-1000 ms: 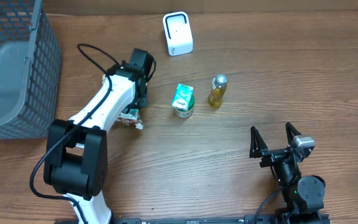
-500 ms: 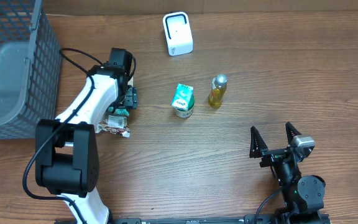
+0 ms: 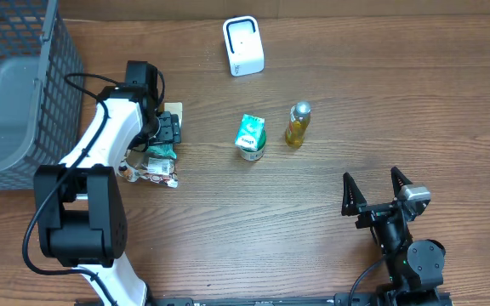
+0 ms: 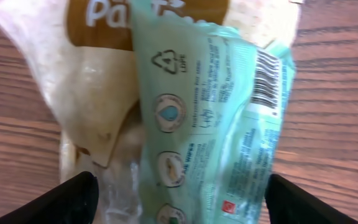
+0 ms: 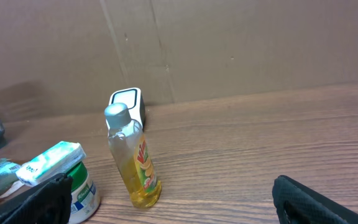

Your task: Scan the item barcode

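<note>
Mint-green plastic packet (image 4: 216,124), the thing I mean to scan, lies flat on the left part of the wooden surface (image 3: 228,238), just right of the grey wire-mesh basket (image 3: 58,76) and overlapping a clear crinkled packet with a brown label (image 4: 98,93). My left end effector (image 3: 170,132) hangs right over the pair with its fingers spread wide and nothing held. In the wrist view the two black fingertips (image 4: 73,199) sit at the lower corners, and the green packet runs between them. Its long axis points away from me, across the line between my fingers, so they straddle its narrow width. Its black-and-white barcode (image 4: 266,78) faces up near the packet's far right edge. I judge that closing would pinch the packet across its short side, though the clear one beneath could come along. Further right and back stands the white rounded scanner box (image 3: 243,46), so the packet would have to travel right and away from me. Right of my left arm stand a green-and-white carton (image 3: 250,136) and a yellow bottle with a silver cap (image 3: 297,124), close together. My right end effector (image 3: 371,194) rests at the near right with its fingers wide apart and empty, well apart from the packet; the left arm is much the nearer.
</note>
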Available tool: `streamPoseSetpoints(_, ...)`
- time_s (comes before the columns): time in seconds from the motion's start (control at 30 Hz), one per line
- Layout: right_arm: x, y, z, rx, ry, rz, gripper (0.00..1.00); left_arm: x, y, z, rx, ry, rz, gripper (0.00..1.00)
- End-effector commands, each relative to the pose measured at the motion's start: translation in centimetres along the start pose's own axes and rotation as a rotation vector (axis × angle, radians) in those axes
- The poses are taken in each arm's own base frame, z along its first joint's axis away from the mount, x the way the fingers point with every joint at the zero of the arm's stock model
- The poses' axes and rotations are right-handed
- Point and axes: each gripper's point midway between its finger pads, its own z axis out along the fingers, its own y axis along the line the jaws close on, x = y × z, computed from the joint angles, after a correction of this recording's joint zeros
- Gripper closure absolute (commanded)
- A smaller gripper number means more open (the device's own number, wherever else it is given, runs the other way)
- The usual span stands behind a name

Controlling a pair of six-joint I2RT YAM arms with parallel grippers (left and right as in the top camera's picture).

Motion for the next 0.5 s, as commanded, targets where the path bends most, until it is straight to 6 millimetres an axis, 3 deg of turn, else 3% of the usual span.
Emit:
streamPoseSetpoints(0.0,0.1,-0.2,0.0,0.009,-0.006,-0.008,0.00,-0.5,-1.3,-0.5,0.098,0.001,-0.007,0.18)
streamPoseSetpoints(0.17,0.1,-0.2,0.0,0.009,-0.006,-0.008,0.00,-0.6,-0.5,-0.5,0.095,0.005,-0.068,0.21)
streamPoseSetpoints(0.43,0.1,-0.2,0.0,0.009,-0.006,-0.008,0.00,-0.6,-0.3,-0.5,0.155,0.020,-0.118,0.35)
streamPoseSetpoints(0.47,0.1,-0.2,0.0,0.009,-0.006,-0.008,0.00,-0.5,-0.3,-0.5,0.159,0.023,-0.118,0.42)
